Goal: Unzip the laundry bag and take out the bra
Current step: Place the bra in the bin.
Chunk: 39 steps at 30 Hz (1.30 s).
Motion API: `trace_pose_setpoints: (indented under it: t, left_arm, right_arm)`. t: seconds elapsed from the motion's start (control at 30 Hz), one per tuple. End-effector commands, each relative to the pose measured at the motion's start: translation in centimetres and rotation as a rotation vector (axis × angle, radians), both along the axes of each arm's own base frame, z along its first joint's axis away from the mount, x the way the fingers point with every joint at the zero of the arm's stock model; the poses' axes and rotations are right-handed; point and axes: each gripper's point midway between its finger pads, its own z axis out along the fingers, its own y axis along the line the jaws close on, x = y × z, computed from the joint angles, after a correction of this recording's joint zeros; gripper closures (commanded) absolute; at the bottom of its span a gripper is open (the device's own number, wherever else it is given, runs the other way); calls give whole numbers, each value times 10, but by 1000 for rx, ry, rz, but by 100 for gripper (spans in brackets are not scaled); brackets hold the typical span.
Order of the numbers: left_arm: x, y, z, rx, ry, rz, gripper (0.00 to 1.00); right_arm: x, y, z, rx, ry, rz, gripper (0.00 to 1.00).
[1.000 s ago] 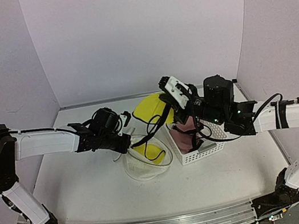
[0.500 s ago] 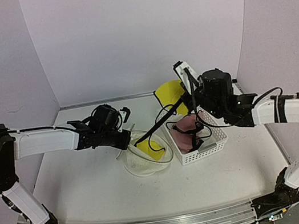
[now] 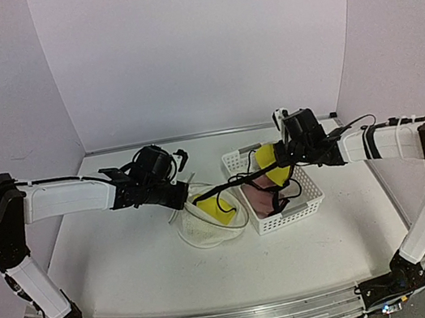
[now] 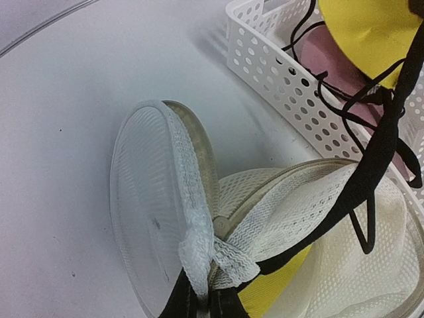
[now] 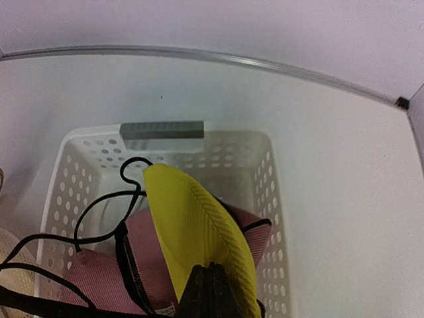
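The laundry bag [image 3: 206, 230] lies open and flattened on the table, its round lid [image 4: 149, 205] tipped up on edge. My left gripper [image 3: 176, 197] is shut on the bag's mesh rim [image 4: 197, 255] by the zipper end. The bra is partly out: one yellow cup [image 3: 217, 212] still lies in the bag's mouth [image 4: 270, 293], and a black strap [image 3: 237, 179] stretches across to the basket. My right gripper [image 3: 280, 157] is shut on the other yellow cup [image 5: 192, 225], holding it on edge inside the white basket [image 5: 225, 159], over the pinkish part [image 5: 99, 278].
The white lattice basket [image 3: 312, 197] stands right of the bag, close to it [image 4: 262, 63]. Loose black straps [image 5: 99, 205] loop over its left rim. Grey walls close the back and sides of the table.
My right gripper has come down and to the right with the yellow cup, from high above the basket into it. The strap now stretches lower. My left gripper has kept hold of the bag's rim.
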Motion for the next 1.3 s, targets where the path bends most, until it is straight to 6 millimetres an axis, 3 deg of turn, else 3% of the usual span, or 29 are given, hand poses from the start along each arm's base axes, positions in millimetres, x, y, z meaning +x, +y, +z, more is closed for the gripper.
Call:
trace_pose_setpoints:
  t: [0.0,0.13,0.23,0.33,0.4,0.6,0.8,0.97,1.1,1.27]
  left_arm:
    - [10,-8,16,-20,-28,0,100]
    - [10,-7,16,-16,-28,0,100]
    - [9,-6,16,-14,-30,3,100]
    - [9,-5,14,-8,-27,4,100]
    - [9,-5,14,-8,-27,2,100]
    - [9,-6,13,-7,-24,1,100]
    - [9,-6,13,-4,-24,-1,100]
    - [9,-6,13,-2,-26,-1,100]
    - [9,-5,15,-5,-27,-1,100]
    - [8,-5,13,-4,-24,-2,100]
  right_arm:
    - [1,23,-24,192,148,29,100]
    - [6,27,-44,233,230,28,100]
    - [10,21,-41,213,230,8,95]
    - [12,18,-24,189,192,20,67]
    - [11,17,-12,182,170,34,57]
    - [-3,23,34,214,101,131,44]
    - [-32,43,92,295,41,329,40]
    - [-64,69,119,408,69,528,39]
    - [-92,98,116,429,128,650,39]
    - [-108,128,88,444,234,676,38]
